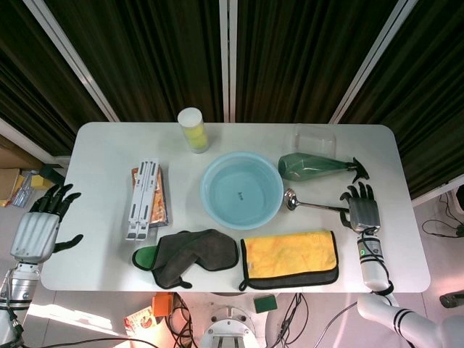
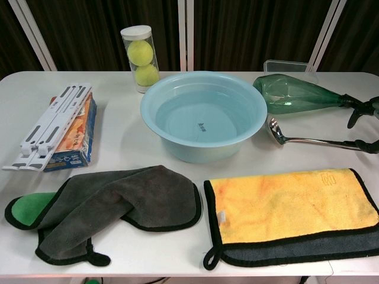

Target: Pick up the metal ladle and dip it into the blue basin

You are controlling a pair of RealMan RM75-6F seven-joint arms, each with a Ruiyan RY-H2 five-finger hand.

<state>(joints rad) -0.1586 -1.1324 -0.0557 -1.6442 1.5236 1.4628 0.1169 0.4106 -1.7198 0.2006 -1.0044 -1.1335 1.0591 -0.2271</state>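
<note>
Fingers (image 1: 360, 193) at handle, shiny metal ladle (image 1: 310, 204) lying flat

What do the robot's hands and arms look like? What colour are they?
Each hand has a silver metal back and thin black fingers, much like a person's. The left hand and the right hand look alike. The wrists are silver-grey tubes, and the right one has black bands and a small green ring light. Lower down, the right arm turns white.
</note>
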